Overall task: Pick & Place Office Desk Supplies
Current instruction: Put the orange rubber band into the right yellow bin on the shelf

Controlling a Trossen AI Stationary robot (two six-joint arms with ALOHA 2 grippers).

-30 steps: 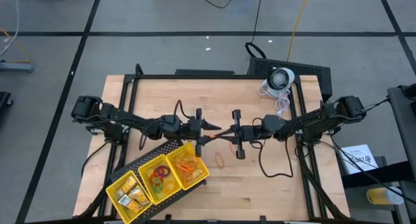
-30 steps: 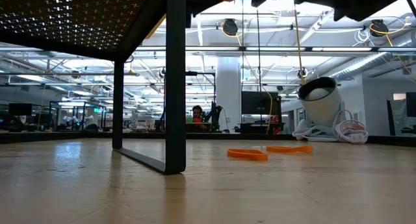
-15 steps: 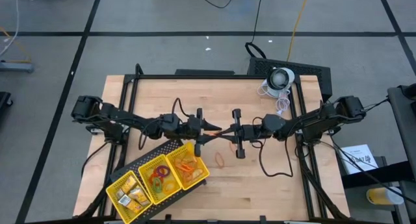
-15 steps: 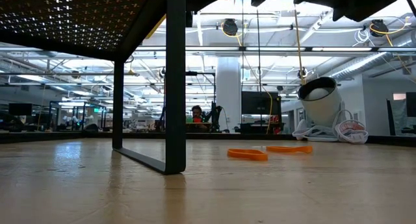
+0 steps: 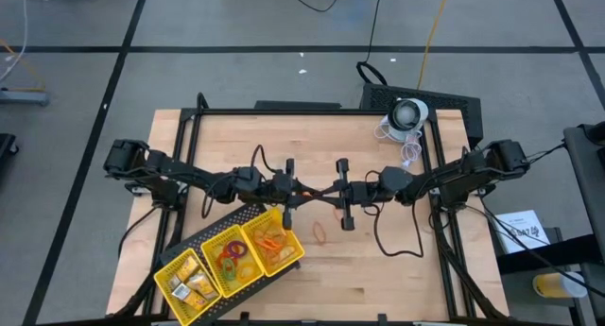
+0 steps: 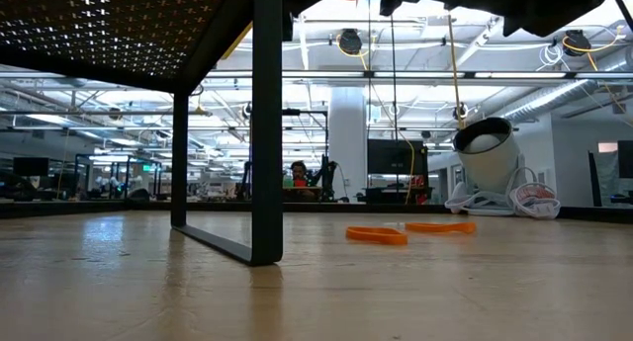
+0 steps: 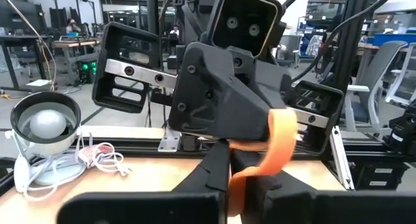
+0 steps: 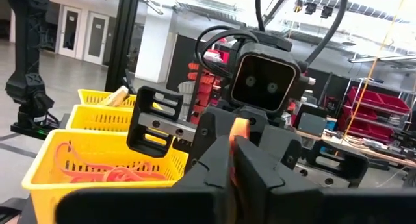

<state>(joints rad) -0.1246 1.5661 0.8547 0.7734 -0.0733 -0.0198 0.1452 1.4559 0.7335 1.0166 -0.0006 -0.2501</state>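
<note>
I am holding both sets of jaws up over the middle of the tabletop (image 5: 378, 269), tip to tip. My left jaws (image 5: 309, 191) are pressed together on one end of an orange rubber band (image 7: 278, 143), and my right jaws (image 5: 327, 193) are pinching the other end of the same band, so it is hanging in the air between them rather than lying on the wood. The yellow tray (image 5: 230, 261) is sitting just below and to my left side, with more orange bands already in its nearest compartment.

What I am worrying about is the double grip. If either arm is pulling away while both are clamping, the band is stretching and may snap out of one pinch, flicking off the tabletop. If the band is only caught by its thin edge, it may be slipping free before it is over the tray. Two more bands (image 6: 376, 235) are lying loose on the wood nearby.
</note>
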